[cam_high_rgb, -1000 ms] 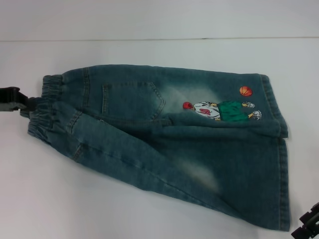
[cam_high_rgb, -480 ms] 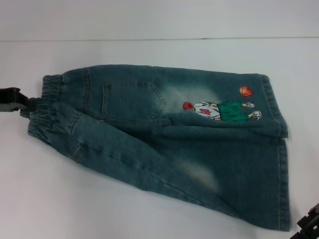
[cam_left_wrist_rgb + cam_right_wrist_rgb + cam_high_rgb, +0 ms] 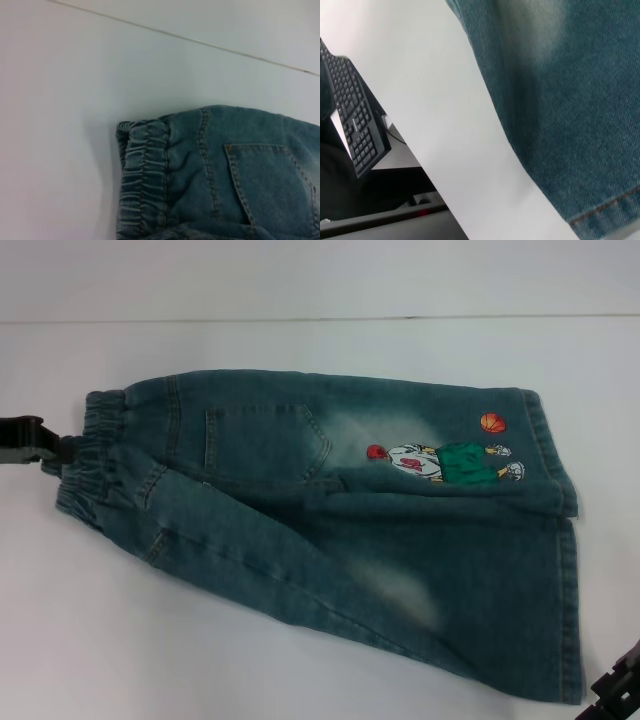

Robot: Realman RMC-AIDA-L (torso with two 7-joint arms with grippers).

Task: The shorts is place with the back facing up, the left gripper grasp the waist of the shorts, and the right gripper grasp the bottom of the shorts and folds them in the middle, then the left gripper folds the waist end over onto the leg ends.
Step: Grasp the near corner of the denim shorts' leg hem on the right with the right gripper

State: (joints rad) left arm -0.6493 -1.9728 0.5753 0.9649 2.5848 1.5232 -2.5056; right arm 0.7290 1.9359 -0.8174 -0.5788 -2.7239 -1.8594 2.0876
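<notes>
The blue denim shorts (image 3: 330,530) lie folded lengthwise on the white table (image 3: 250,660), with a back pocket (image 3: 265,440) and the cartoon patch (image 3: 440,462) facing up. The ruffled waist (image 3: 95,455) points left and the leg hems (image 3: 570,590) point right. My left gripper (image 3: 58,453) sits at the waist's outer edge, shut on the cloth there. The left wrist view shows the waistband (image 3: 145,175) and the pocket (image 3: 270,185). My right gripper (image 3: 615,695) stands open at the lower right, just off the hem corner (image 3: 605,215), holding nothing.
Bare white table surrounds the shorts on every side. In the right wrist view a black keyboard (image 3: 355,120) lies beyond the table's edge (image 3: 435,185), below its level.
The right gripper has shifted slightly at the lower right corner, staying clear of the hem. The shorts and the left gripper have hardly moved.
</notes>
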